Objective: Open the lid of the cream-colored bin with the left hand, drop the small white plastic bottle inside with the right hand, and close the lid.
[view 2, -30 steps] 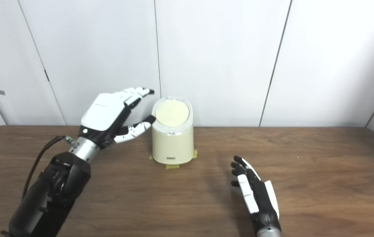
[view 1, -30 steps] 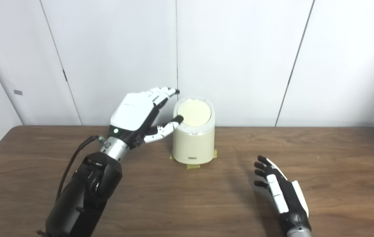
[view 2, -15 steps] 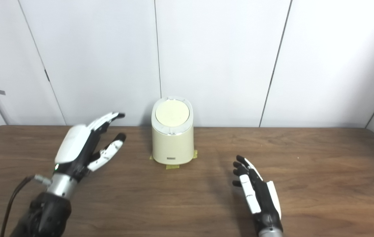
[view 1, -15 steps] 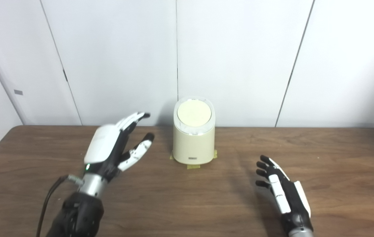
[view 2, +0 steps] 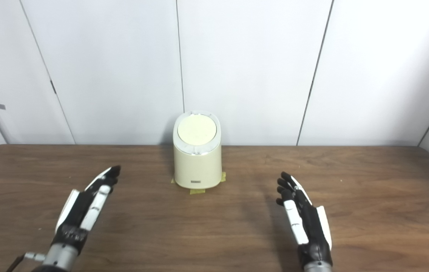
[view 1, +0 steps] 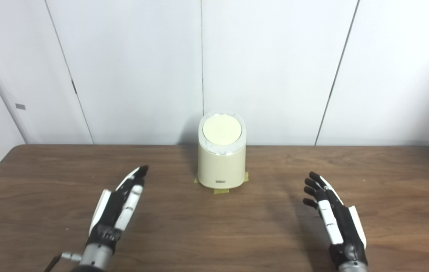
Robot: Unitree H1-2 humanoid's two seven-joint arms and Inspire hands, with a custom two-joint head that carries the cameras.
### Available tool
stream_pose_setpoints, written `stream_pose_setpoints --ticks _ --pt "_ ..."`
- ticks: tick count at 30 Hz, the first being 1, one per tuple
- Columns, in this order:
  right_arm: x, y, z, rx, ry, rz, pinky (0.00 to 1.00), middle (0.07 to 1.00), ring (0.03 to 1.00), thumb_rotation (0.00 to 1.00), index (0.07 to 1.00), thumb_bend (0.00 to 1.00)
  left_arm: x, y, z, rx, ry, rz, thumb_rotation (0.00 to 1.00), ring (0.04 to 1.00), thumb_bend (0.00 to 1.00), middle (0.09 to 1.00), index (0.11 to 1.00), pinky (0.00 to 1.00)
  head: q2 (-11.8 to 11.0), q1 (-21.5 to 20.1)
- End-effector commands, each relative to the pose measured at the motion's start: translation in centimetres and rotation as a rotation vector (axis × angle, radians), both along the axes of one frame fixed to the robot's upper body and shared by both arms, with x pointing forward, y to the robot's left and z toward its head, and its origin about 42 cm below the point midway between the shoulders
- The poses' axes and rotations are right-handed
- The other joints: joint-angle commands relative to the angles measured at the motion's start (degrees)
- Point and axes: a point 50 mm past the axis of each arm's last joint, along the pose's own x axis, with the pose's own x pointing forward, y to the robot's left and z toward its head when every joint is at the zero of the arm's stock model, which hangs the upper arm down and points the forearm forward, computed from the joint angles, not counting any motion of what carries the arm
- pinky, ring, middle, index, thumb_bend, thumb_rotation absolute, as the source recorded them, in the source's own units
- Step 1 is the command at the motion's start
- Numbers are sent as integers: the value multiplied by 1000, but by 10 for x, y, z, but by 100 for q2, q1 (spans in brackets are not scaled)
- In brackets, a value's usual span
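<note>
Nearest the viewer, the left hand (view 1: 118, 204) and right hand (view 1: 335, 215) lie low over the brown table (view 1: 237, 226), fingers stretched out, holding nothing. Farther back, between them, the cream-colored bin (view 1: 221, 156) stands upright with its lid (view 1: 222, 129) shut, before the white wall (view 1: 275, 68).

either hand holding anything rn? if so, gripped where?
Nothing is held. The left hand and right hand are both open over the table, apart from the bin, whose lid is shut.
</note>
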Motion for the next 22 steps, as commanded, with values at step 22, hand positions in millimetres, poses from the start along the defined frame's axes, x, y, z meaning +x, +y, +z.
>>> stream_pose_setpoints --ticks 22 --pt "-4 -12 16 -16 24 73 904 960 960 959 965 584 -15 -4 -5 -160 -33 0 1000 977 356 968 951 978 162 15"
